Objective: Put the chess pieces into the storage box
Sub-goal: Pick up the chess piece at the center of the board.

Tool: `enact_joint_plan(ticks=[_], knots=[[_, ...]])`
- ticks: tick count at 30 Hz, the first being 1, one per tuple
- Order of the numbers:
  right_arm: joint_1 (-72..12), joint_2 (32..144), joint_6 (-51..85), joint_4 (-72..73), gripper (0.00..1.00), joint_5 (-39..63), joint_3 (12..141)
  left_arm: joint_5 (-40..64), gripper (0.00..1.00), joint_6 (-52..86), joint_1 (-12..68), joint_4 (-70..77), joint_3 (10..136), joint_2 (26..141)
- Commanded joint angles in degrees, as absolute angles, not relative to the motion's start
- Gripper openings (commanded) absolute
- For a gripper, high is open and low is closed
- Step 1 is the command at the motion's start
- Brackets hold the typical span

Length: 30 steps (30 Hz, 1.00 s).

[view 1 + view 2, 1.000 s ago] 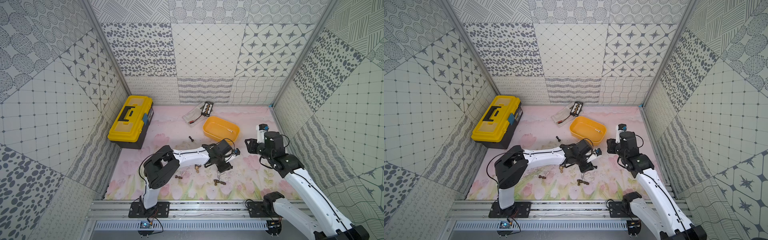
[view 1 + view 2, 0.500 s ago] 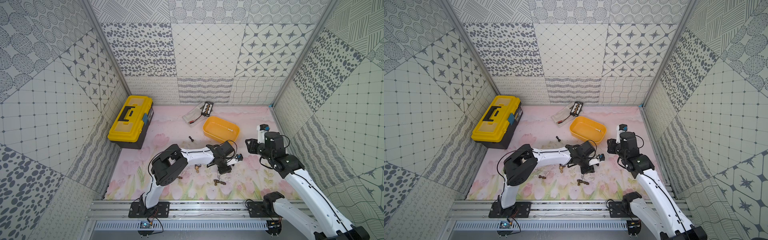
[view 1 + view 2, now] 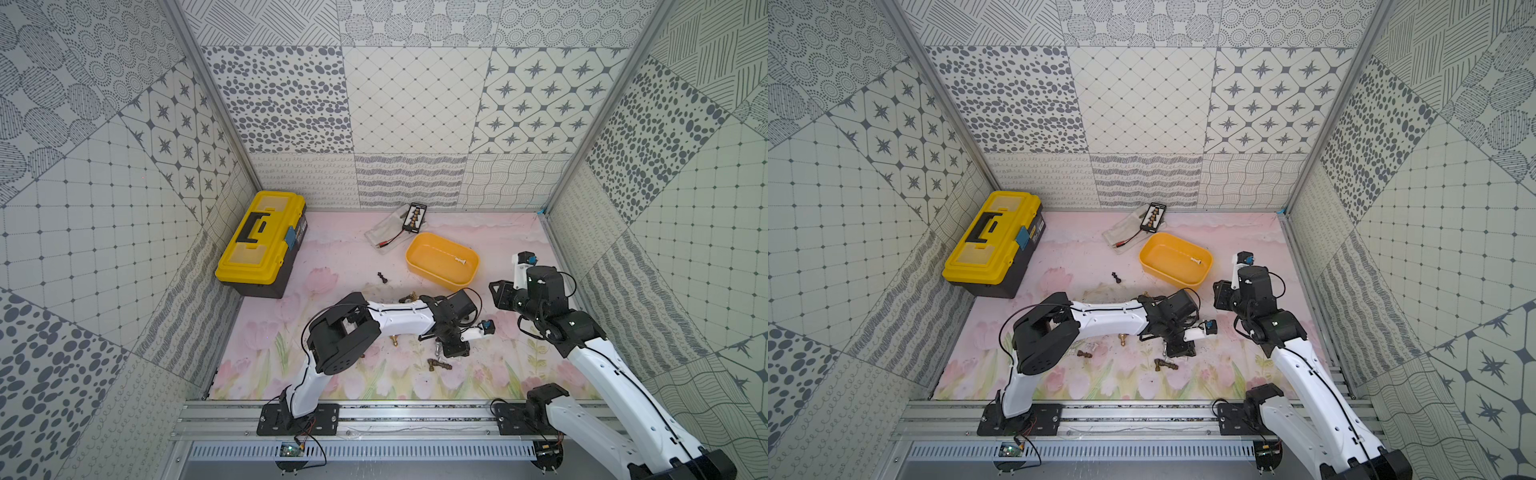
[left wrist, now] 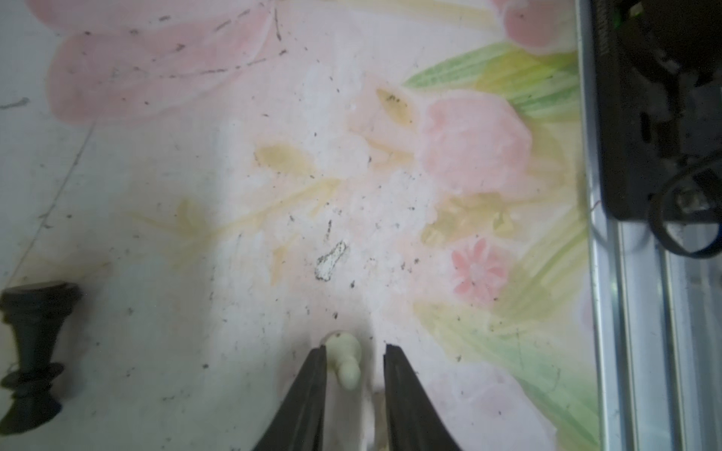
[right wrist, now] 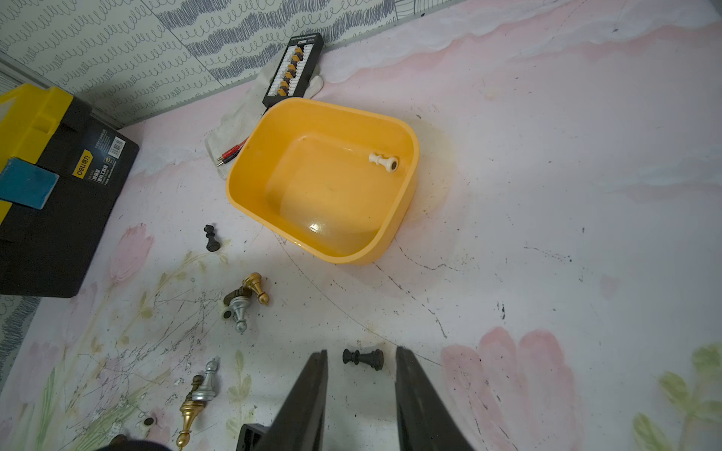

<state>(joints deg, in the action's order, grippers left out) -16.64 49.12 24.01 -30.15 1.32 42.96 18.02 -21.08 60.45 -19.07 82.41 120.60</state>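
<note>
The yellow-orange storage box (image 3: 415, 249) (image 5: 250, 175) stands at the back right of the mat, with one white chess piece (image 3: 460, 260) (image 5: 385, 161) lying in it. My left gripper (image 3: 453, 351) (image 4: 353, 347) is low over the mat, its jaws narrowly open around a small white piece (image 4: 345, 363). One finger touches that piece and a gap shows at the other. My right gripper (image 3: 498, 293) (image 5: 359, 351) hovers open and empty, and a black piece (image 5: 363, 358) lies on the mat beyond its tips. Gold and silver pieces (image 5: 246, 296) (image 5: 203, 386) lie scattered. A black piece (image 3: 382, 277) stands alone.
A large yellow toolbox (image 3: 262, 245) sits at the back left. A small black case (image 3: 415, 217) and a white cloth with red leads (image 3: 384, 232) lie behind the box. More pieces (image 3: 438, 365) lie near the front rail. Another black piece (image 4: 33, 351) lies beside my left gripper.
My left arm has swung its gripper a little toward the front and right, and its jaws have narrowed around the white piece. The right arm has hardly moved.
</note>
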Motion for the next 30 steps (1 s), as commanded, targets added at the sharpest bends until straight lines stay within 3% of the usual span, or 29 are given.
enact_joint_plan(ticks=[1,9,13,20,24,30], knots=[[-16.44,48.39,24.83,-28.24,0.35,1.66,42.12,16.68,0.24,-21.77,61.44,-20.07,84.42,122.32],[-16.44,47.94,26.09,-27.8,0.35,1.89,40.47,14.75,0.13,-21.02,61.48,-17.07,82.22,120.67],[-16.44,47.01,26.46,-27.69,0.35,1.26,40.16,14.46,0.01,-20.04,61.53,-16.41,81.42,119.25],[-16.34,43.76,26.82,-27.7,0.36,-2.79,41.04,4.55,0.0,-9.28,56.65,-7.97,81.81,110.98],[-16.26,43.95,26.83,-25.54,0.36,-4.87,40.84,4.12,0.0,-0.8,49.4,-11.48,92.01,114.61],[-16.0,48.46,27.43,-23.82,0.37,-2.5,41.25,-4.06,0.0,0.62,45.43,-33.82,125.77,134.61]])
